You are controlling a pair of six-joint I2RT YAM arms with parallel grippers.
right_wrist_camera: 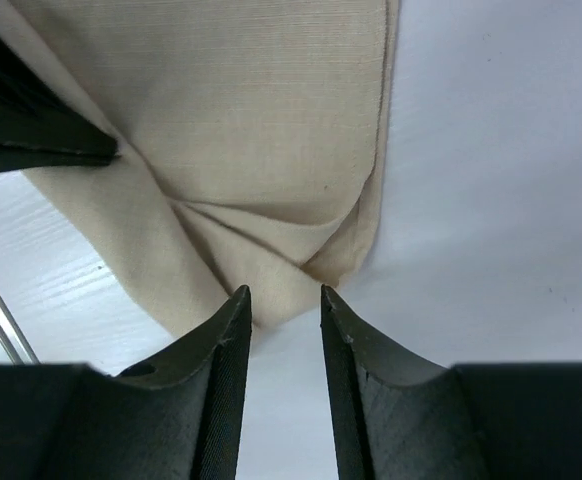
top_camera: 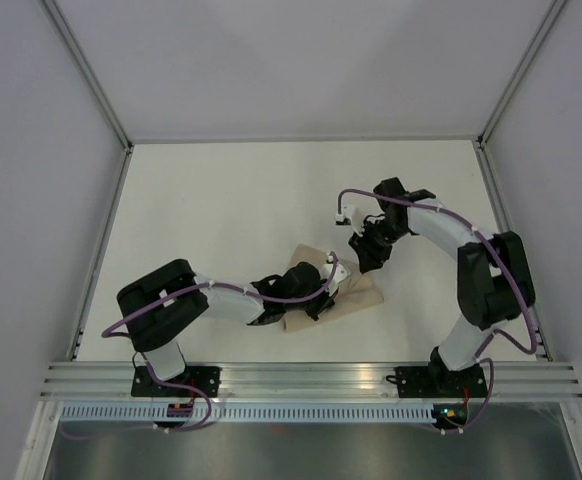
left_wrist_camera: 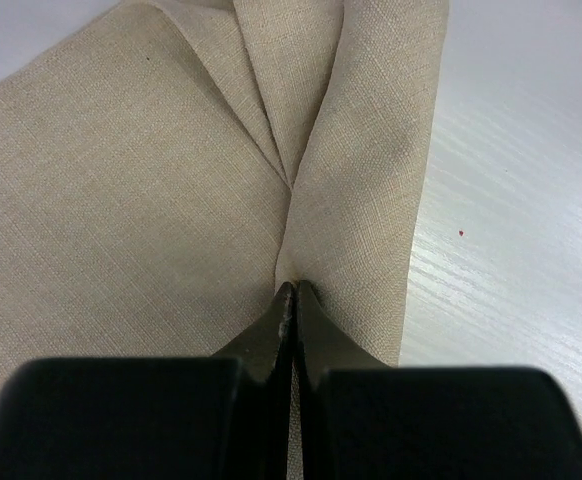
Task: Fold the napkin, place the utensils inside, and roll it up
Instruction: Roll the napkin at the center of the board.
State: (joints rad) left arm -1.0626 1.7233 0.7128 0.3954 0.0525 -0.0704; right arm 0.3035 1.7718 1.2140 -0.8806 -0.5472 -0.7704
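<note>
The tan napkin [top_camera: 359, 296] lies bunched and creased near the middle of the white table [top_camera: 221, 200]. My left gripper [top_camera: 323, 290] is shut on the napkin [left_wrist_camera: 121, 200]. Its tips [left_wrist_camera: 293, 288] pinch the cloth where several creases meet, and a sliver of cloth shows between the jaws. My right gripper [top_camera: 367, 258] hovers at the napkin's far side. Its jaws [right_wrist_camera: 285, 292] stand open just short of a folded corner of the napkin [right_wrist_camera: 251, 120], with the napkin's edge showing between them. The left gripper's dark finger [right_wrist_camera: 31, 135] shows at the upper left of the right wrist view. The utensils are out of view.
A ribbed aluminium rail [top_camera: 311, 378] runs along the near edge by both arm bases. Grey walls with metal posts [top_camera: 101, 260] close in the table on the left, the back and the right.
</note>
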